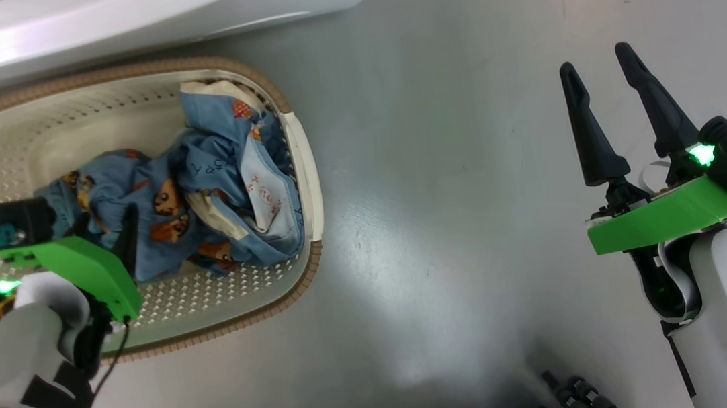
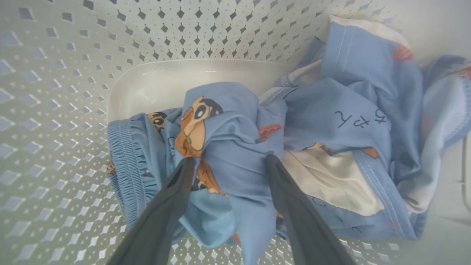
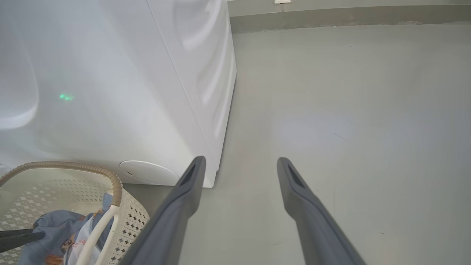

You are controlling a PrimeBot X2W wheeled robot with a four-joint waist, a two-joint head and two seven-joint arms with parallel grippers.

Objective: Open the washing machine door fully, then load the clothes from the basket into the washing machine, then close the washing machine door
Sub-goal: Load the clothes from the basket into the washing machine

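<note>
The cream basket stands on the floor in front of the white washing machine. Light blue clothes with bear prints lie bunched inside it. My left gripper reaches down into the basket, open, its fingers pressed into the clothes on either side of a raised fold. My right gripper hovers open over bare floor to the basket's right, holding nothing. The right wrist view shows the right gripper beside the washing machine's corner and the basket. The washing machine door is only partly in view.
Grey floor stretches to the right of the basket and the machine. A round white cover sits low on the machine's front. A grey skirting runs along the far wall. Part of my dark base shows at the bottom.
</note>
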